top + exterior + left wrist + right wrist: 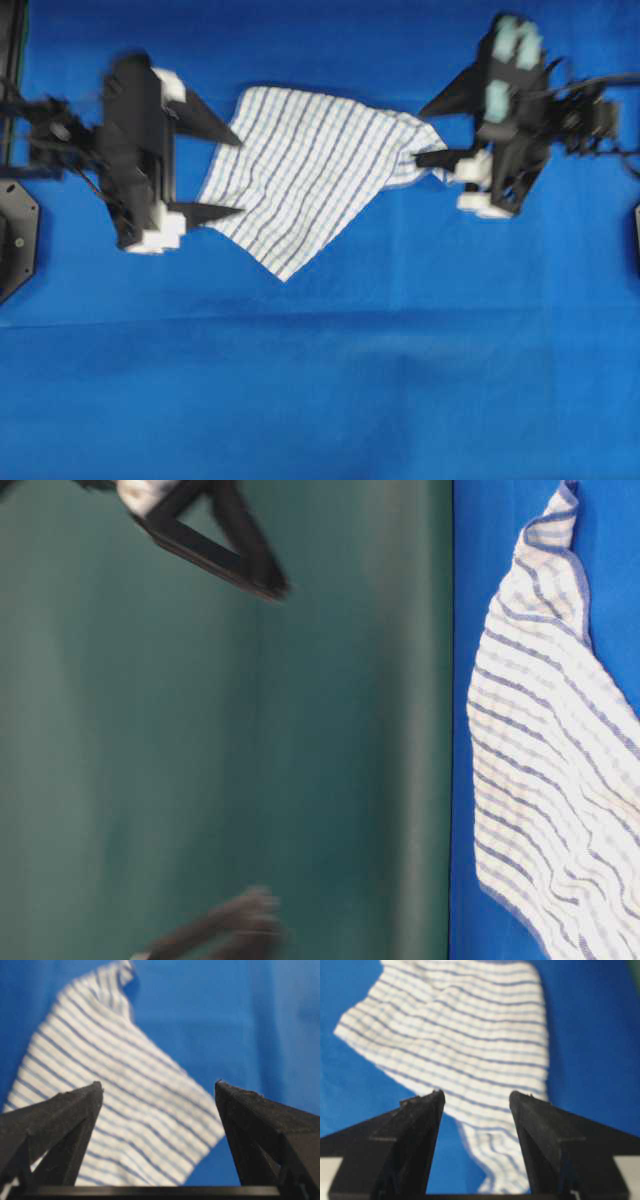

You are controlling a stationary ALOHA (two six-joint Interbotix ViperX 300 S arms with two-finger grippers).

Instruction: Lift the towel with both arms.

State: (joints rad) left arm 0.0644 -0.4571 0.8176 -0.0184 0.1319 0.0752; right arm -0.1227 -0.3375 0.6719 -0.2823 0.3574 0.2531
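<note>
**A:** Blue cloth covers the whole table, and the towel lies flat on it between the two arms, one corner pointing toward the bottom of the overhead view; neither arm has it.

**B:** Agreed; the left gripper stands with its fingers spread wide, the tips just over the towel's left edge; the left wrist view shows both fingers apart with the striped cloth between and beyond them, nothing clamped.

**A:** The right gripper is spread too; its lower finger reaches to the rumpled right corner, its upper one sits clear above the blue cover; whether that lower tip touches the fabric I cannot tell, the frame is blurred.

**B:** So the step in hand, as I judge it, is getting a hold at both ends; each arm should come down until one finger is either side of a fold of cloth, not both on top of flat fabric; the right side has a bunched corner that should pinch easily; the left edge lies flatter, so I would press and gather it.

**A:** And close both before raising either; lifting together, level, keeps the towel from sliding out of one side.
</note>
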